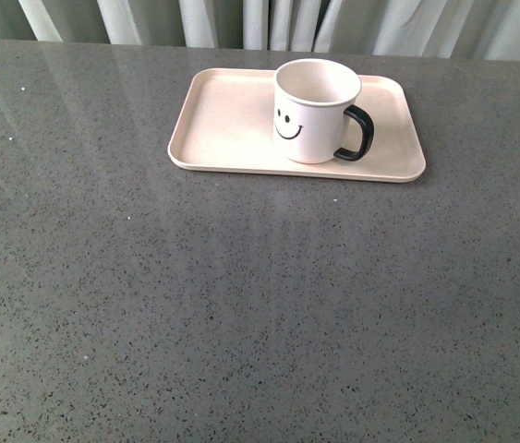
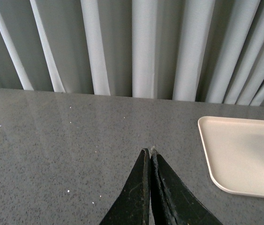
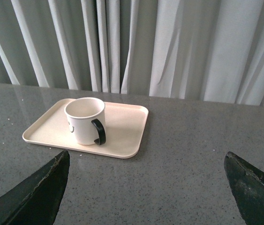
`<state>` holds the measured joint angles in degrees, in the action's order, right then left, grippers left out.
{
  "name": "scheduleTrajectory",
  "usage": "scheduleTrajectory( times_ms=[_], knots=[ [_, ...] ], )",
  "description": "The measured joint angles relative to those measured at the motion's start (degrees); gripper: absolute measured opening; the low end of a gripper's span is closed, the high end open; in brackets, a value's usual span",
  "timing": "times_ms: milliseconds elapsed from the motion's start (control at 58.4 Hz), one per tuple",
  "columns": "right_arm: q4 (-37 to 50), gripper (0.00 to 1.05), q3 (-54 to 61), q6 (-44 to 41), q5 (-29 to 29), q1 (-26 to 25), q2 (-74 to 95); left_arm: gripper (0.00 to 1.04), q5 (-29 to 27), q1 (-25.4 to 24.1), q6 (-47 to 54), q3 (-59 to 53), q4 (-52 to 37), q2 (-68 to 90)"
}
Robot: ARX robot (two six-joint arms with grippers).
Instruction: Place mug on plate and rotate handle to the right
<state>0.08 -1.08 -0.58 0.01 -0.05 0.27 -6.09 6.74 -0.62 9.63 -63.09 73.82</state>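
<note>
Cream-white and printed with a black smiley face, the single mug (image 1: 313, 111) stands upright on the single pale pink plate (image 1: 223, 125). In the front view it sits in the plate's right half, with its one black handle (image 1: 359, 135) pointing to the right. The plate lies on the far part of the grey speckled table (image 1: 241, 314), close to the pale curtain (image 1: 213, 20) that hangs behind the table's far edge. Neither arm shows in the front view. In the left wrist view the left gripper (image 2: 149, 152) is over bare table with its two black fingers pressed together tip to tip and nothing between them. The plate lies off to one side of it and a little beyond, well apart from the tips, and only a sliver of the mug shows at the picture's edge. In the right wrist view the right gripper (image 3: 146, 155) is spread wide, its two dark fingers (image 3: 38, 192) far apart, and it has hold of nothing. The mug and plate lie ahead of it on the table, beyond the tips and apart from both fingers, with the handle on the side of the mug nearer this camera. In all there are one mug, one plate and two grippers, each with two fingers.
</note>
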Motion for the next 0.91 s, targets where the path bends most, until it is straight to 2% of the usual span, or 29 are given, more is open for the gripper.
scheduleTrajectory(
  times_ms=[240, 291, 377, 908],
  knots=[
    [0.0, 0.96, 0.0, 0.0, 0.0, 0.0, 0.0, 0.01, 1.8, -2.3, 0.0, -4.3, 6.1, -10.7],
    [0.0, 0.96, 0.0, 0.0, 0.0, 0.0, 0.0, 0.01, 5.6, -5.1, 0.1, -5.5, 8.7, -14.3],
    [0.0, 0.96, 0.0, 0.0, 0.0, 0.0, 0.0, 0.01, 5.7, -6.4, 0.1, -6.4, 11.5, -18.1],
    [0.0, 0.96, 0.0, 0.0, 0.0, 0.0, 0.0, 0.01, 6.1, -6.5, 0.1, -8.9, 32.0, -42.0]
  ],
)
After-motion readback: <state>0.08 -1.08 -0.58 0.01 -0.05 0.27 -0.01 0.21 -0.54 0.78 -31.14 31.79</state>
